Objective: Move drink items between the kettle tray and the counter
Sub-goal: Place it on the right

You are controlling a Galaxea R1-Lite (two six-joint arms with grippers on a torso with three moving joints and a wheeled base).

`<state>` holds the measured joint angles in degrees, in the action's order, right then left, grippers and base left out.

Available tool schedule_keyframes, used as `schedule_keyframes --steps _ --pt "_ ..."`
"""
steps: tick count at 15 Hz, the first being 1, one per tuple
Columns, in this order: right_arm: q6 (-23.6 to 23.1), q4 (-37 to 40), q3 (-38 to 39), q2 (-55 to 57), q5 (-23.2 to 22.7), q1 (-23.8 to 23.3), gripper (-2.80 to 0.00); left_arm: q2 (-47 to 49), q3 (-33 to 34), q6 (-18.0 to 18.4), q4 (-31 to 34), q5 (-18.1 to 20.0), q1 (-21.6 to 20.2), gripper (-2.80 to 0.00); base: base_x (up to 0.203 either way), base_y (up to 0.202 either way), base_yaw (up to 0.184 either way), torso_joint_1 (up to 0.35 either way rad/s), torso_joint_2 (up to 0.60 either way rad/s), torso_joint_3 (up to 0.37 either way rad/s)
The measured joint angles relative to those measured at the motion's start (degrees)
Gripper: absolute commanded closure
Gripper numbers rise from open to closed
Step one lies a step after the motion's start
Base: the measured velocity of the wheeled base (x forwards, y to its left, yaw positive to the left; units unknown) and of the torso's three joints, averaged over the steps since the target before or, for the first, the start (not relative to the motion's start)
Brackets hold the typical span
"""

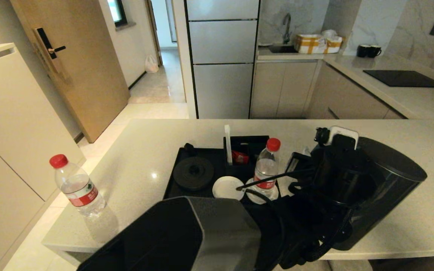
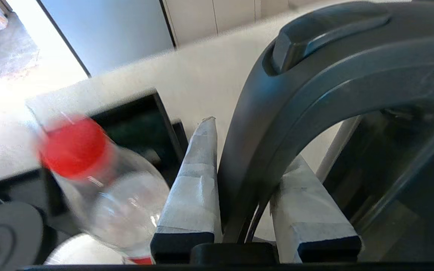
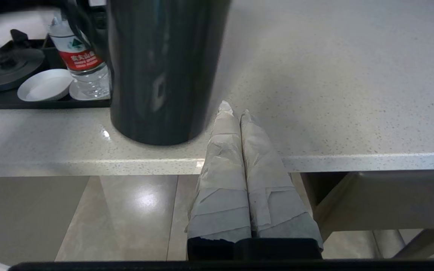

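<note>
The tall black kettle (image 1: 390, 180) is held up over the beige counter (image 1: 145, 150) right of the black tray (image 1: 179, 177), close to the front edge. My left gripper (image 2: 254, 139) is shut on its loop handle (image 2: 315, 86), one padded finger on each side. In the head view the left gripper (image 1: 317, 171) reaches across from the tray side. One red-capped bottle (image 1: 266, 169) stands on a coaster in the tray. A second bottle (image 1: 77, 188) stands on the counter's near left corner. My right gripper (image 3: 235, 110) is shut and empty at the counter's front edge, beside the kettle (image 3: 160, 67).
The tray also holds the kettle's round black base (image 1: 193, 173), an empty white coaster (image 1: 227, 187) and a sachet box (image 1: 245, 150). On the far counter lie a black cooktop (image 1: 403, 78) and two black mugs (image 1: 367, 51). Floor drops away past the front edge (image 3: 89, 162).
</note>
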<state>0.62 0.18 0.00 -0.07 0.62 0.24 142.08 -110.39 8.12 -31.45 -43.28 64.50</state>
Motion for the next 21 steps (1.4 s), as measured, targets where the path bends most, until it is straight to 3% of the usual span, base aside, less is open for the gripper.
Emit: schedule_keyframes --steps 21 --pt "0.0 0.0 0.0 0.0 0.0 0.0 0.00 5.6 3.0 -2.3 -1.6 -0.5 -2.6 0.00 0.000 0.000 0.000 0.000 0.00 0.000"
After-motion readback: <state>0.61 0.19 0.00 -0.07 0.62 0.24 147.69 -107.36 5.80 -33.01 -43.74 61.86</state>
